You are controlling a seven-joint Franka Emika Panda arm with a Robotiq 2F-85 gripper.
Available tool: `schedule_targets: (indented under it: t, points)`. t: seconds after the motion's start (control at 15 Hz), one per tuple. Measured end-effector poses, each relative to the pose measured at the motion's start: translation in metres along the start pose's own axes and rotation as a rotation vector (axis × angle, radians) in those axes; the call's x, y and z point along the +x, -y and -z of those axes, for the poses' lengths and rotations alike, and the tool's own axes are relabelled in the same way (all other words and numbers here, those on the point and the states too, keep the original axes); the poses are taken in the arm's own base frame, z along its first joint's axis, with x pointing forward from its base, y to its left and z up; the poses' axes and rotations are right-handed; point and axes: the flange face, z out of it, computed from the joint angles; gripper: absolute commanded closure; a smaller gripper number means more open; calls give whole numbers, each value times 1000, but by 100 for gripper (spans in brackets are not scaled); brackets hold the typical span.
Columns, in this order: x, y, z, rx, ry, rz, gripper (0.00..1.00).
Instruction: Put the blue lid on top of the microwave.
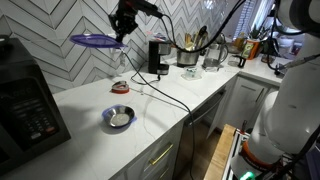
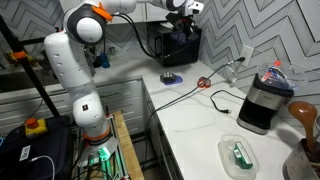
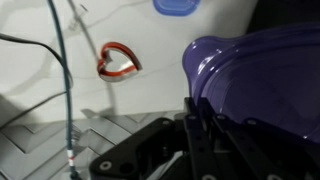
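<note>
My gripper (image 1: 124, 27) is shut on the rim of the blue lid (image 1: 97, 41), a shallow round blue-purple lid, and holds it high above the counter in front of the tiled wall. In the wrist view the lid (image 3: 260, 70) fills the right side, with the black fingers (image 3: 200, 125) clamped on its edge. The microwave (image 1: 25, 100) is the big black box at the counter's left end, well below and to the left of the lid. In an exterior view the gripper (image 2: 181, 9) hangs above the microwave (image 2: 181, 45); I cannot make out the lid there.
A blue-rimmed dish (image 1: 118, 117) with a pale centre lies on the white counter (image 1: 170, 100). A red heart-shaped ring (image 3: 117, 60) and a black cable (image 1: 165, 97) lie nearby. A black coffee machine (image 1: 157, 57), a pot and utensils stand further along.
</note>
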Motion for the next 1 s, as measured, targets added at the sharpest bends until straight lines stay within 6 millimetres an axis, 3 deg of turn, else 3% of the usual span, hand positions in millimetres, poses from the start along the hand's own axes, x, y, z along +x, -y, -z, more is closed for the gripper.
schedule_targets:
  t: [0.2,0.4,0.67,1.0]
  points:
    - [18,74,7,85,-103,47,98]
    - [33,122,2,129,-132,85,98]
    - [44,163,-22,177,-99,132,98]
    - [56,189,-19,200,-122,179,98]
